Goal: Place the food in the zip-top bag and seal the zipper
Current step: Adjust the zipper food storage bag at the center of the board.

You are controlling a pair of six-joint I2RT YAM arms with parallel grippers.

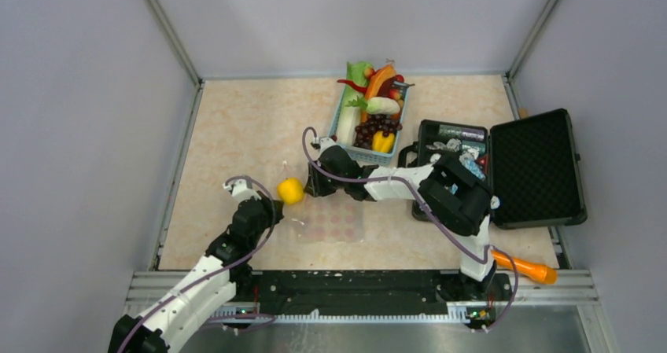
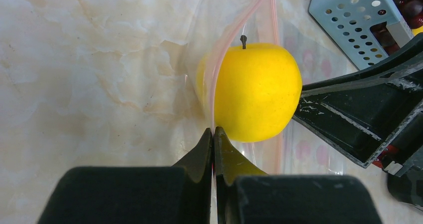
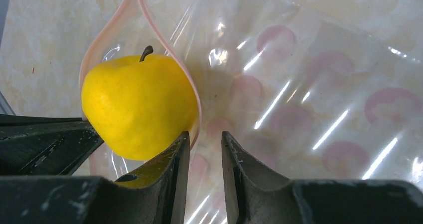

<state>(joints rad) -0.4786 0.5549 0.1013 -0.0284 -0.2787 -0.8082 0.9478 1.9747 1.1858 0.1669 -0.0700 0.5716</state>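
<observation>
1. arms both reach low to the bag mouth; left gripper (image 2: 213, 133) is pinched together on the zipper (image 2: 215, 64), right gripper (image 3: 205, 134) keeps a slim gap, gripping nothing.
2. one yellow apple (image 2: 257, 92) sits in the parted mouth of the one zip-top bag (image 3: 309, 84).
3. blue basket (image 1: 376, 156) stands just behind; bare table (image 1: 236, 125) lies left.

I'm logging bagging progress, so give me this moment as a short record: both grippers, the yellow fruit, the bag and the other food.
left gripper: shut on the zipper at the bag's mouth edge
right gripper: jaws slightly apart, right beside the fruit
yellow fruit: sitting in the mouth, a zipper strip on either side
zip-top bag: lying flat, mouth open, unsealed
other food: in the blue basket
</observation>
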